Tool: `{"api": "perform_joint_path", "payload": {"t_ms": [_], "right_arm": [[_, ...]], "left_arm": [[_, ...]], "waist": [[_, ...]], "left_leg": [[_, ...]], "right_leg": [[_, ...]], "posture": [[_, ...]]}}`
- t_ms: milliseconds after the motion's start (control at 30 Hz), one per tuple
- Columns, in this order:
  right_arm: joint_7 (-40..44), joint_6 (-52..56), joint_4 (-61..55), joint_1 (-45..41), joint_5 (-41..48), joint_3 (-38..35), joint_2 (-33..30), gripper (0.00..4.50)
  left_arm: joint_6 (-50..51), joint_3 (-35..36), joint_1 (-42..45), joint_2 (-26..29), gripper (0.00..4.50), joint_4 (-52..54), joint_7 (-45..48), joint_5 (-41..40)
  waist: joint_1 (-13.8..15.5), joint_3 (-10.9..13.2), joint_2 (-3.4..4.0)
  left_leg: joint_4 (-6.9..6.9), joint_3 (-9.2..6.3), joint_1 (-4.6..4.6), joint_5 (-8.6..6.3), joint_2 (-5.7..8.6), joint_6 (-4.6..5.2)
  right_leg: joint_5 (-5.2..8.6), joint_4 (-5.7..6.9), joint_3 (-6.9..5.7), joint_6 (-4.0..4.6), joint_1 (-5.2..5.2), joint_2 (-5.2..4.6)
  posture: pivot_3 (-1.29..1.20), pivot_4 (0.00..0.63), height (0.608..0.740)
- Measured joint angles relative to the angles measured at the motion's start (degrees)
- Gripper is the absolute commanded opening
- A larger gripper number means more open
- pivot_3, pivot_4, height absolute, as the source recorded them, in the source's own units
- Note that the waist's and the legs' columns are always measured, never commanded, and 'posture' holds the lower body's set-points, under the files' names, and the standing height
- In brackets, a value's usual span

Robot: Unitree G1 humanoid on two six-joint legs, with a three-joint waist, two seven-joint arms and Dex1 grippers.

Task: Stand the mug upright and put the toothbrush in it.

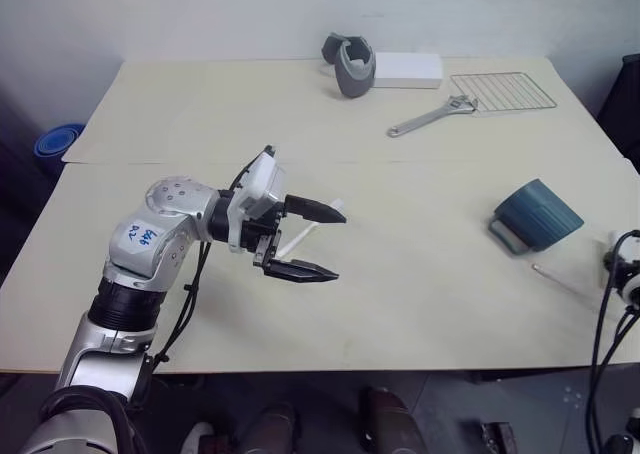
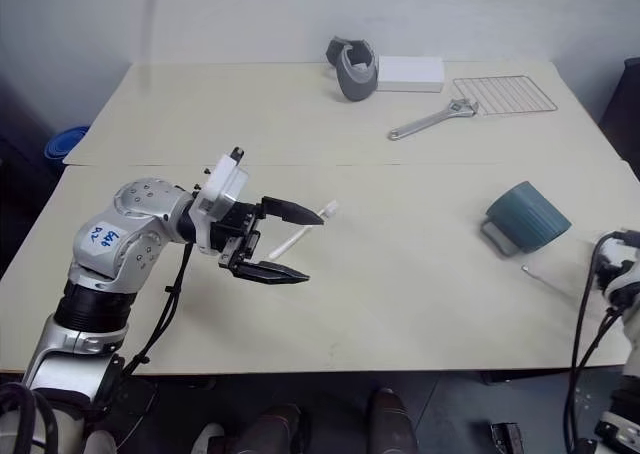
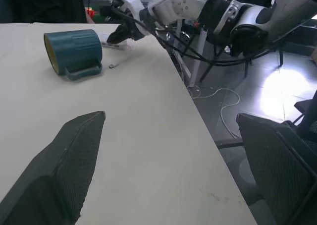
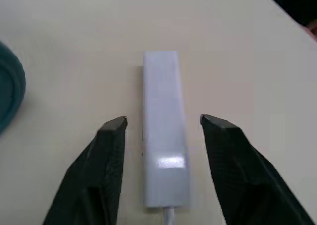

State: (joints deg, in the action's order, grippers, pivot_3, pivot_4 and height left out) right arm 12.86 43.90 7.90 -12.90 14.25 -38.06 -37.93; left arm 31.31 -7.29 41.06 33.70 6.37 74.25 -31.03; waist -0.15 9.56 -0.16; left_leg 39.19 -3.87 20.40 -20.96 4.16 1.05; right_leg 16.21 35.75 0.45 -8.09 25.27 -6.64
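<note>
Looking down over the table, I see the mug lying on its side near the right edge, handle low against the tabletop. In the left wrist view its yellow inside shows at the open mouth, which faces away from the right gripper.

Well left of the mug, toward the table's middle, the toothbrush lies flat, its head pointing roughly toward the mug. My left gripper hangs over the toothbrush, pointing toward the mug, with its two black fingers spread wide and nothing between them. One finger sits on each side of the toothbrush as I see it from above; I cannot tell whether either touches it.

Beyond the mug, at the table's right edge, my right gripper reaches in beside a white adapter with a thin cable. In the right wrist view its fingers stand apart on either side of the adapter, not pressing on it. A teal curve of the mug shows at that view's margin, near the adapter.

Far behind the mug, toward the wall, lie a wrench, a wire rack, a white box and a grey curved object.
</note>
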Motion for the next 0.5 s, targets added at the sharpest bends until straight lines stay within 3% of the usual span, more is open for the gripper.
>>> {"api": "perform_joint_path", "payload": {"t_ms": [100, 200, 300, 400, 500], "right_arm": [[0.55, -1.43, -1.76, 2.45, -1.18, 1.75, -2.01, 4.48], [3.06, -0.69, -10.59, 5.93, -1.65, 2.19, -6.00, 4.48], [6.11, 4.39, -23.92, 7.15, 0.43, 2.59, -9.73, 3.80], [8.82, 11.40, -34.98, 7.31, 4.08, 6.09, -11.34, 2.76], [9.50, 16.59, -38.43, 6.33, 6.02, 12.02, -11.34, 2.76]], "left_arm": [[0.11, 0.04, -0.13, 0.84, 4.50, 0.21, -0.30, -0.06], [0.49, 0.73, -0.75, 2.51, 4.50, 0.32, -0.54, -0.08], [0.51, 0.96, -0.84, 2.85, 4.50, 0.37, -0.84, -0.11], [0.50, 1.78, -0.84, 3.31, 4.50, 0.33, -1.02, -0.12], [0.48, 1.90, -0.84, 3.35, 4.50, 0.09, -1.33, -0.11]], "waist": [[0.12, 0.01, 0.23], [0.03, -0.03, 0.40], [-0.20, -0.03, 0.40], [0.10, -0.03, 0.35], [0.43, -0.02, 0.32]], "left_leg": [[0.00, -0.01, 0.02, 0.00, 0.02, 0.00], [0.00, -0.01, 0.04, 0.00, 0.01, 0.01], [0.00, 0.00, 0.02, 0.00, -0.13, -0.05], [0.01, -0.07, 0.02, 0.00, -0.16, -0.08], [0.03, -0.12, 0.06, 0.00, 0.01, -0.01]], "right_leg": [[0.00, -0.02, 0.00, 0.00, 0.01, -0.01], [0.00, 0.00, 0.01, 0.00, 0.04, 0.01], [0.00, 0.02, 0.02, 0.00, 0.04, 0.13], [0.00, 0.00, -0.02, 0.00, 0.02, 0.14], [0.00, -0.07, -0.02, -0.01, 0.00, 0.00]], "posture": [[0.00, 0.150, 0.740], [0.00, 0.150, 0.740], [0.00, 0.150, 0.740], [0.00, 0.150, 0.740], [0.00, 0.150, 0.740]]}}
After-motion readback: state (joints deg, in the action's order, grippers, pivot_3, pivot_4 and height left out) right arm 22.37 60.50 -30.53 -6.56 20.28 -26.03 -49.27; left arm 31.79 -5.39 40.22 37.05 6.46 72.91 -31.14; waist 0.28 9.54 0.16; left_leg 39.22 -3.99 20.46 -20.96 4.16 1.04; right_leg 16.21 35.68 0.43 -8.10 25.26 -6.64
